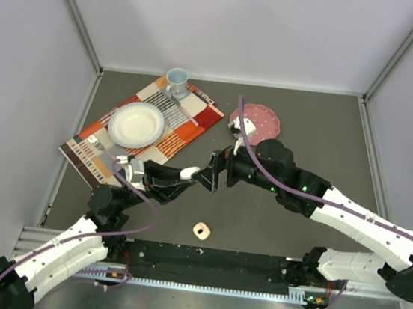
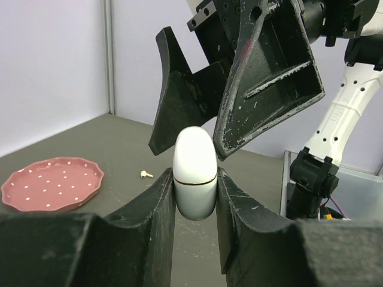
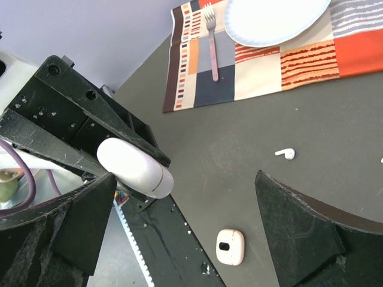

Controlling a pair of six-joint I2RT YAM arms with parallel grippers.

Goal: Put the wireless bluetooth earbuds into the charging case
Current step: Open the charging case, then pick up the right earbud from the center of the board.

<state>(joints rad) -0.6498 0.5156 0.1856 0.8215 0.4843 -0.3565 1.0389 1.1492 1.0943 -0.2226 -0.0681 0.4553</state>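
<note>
A white oval charging case (image 2: 194,156) with its lid down is held off the table, my left gripper (image 2: 195,179) shut on its lower half. In the top view the case (image 1: 190,173) hangs over the table's middle. My right gripper (image 3: 185,176) is open, and its black fingers (image 2: 263,84) hover right at the case's top end; I cannot tell if they touch it. One small white earbud (image 2: 145,174) lies on the dark table to the right of the pink plate. The right wrist view shows an earbud (image 3: 286,153) on the table too.
A second, peach square case (image 1: 201,231) lies near the front rail. A pink dotted plate (image 1: 260,120) sits at the back. A striped placemat (image 1: 195,127) carries a white plate (image 1: 136,124), a fork (image 3: 212,42) and a cup (image 1: 176,81).
</note>
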